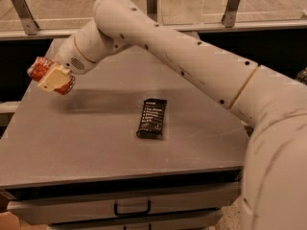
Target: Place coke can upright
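The coke can [42,67] is a red can with white lettering, held tilted in the air above the left edge of the grey table [105,128]. My gripper [51,76] is shut on the can, its cream-coloured fingers [53,77] clamped across the can's middle. The white arm reaches in from the lower right, arching over the table to the far left. The can's lower end [67,86] points down and to the right, well above the table top.
A black snack bar wrapper [152,117] lies flat near the table's middle. A drawer with a dark handle [131,208] runs under the front edge. Metal railing posts [231,5] and a glass panel stand behind the table.
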{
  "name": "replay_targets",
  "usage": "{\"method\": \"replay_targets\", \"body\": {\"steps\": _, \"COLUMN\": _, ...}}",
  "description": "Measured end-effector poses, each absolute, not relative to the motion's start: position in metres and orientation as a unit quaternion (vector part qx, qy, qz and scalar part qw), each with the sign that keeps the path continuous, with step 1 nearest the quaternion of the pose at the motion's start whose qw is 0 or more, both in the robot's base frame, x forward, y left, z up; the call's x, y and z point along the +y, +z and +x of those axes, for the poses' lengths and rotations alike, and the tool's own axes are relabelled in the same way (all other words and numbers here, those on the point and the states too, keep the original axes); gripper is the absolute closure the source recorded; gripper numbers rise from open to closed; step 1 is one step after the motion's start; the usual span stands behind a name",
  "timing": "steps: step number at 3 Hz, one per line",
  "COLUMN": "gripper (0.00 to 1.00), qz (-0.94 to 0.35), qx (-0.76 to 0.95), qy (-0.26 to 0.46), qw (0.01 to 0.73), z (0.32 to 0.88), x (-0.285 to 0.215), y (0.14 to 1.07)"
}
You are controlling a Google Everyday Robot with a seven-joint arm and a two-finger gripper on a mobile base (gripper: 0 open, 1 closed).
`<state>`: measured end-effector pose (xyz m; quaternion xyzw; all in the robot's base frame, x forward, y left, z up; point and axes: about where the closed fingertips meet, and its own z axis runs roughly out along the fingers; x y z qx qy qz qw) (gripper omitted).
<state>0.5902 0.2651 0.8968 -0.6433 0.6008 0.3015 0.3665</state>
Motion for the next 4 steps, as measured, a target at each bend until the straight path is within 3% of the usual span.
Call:
{"method": "replay_targets", "body": {"steps": 1, "gripper": 1.00, "qz": -0.577, "qx": 0.570, "qy": 0.362, "qw": 0.459, "z": 0.618, "x": 0.240, "y": 0.907}}
{"method": "replay_targets", "body": {"steps": 2, "gripper": 1.00, "qz": -0.531, "qx": 0.550, "qy": 0.377, "qw": 0.523, "z": 0.649, "x": 0.204, "y": 0.916}}
{"method": "replay_targets", "body": {"steps": 4, "gripper": 1.00, "qz": -0.516, "qx": 0.542, "qy": 0.400, "qw": 0.530, "z": 0.666, "x": 0.179, "y": 0.902}}
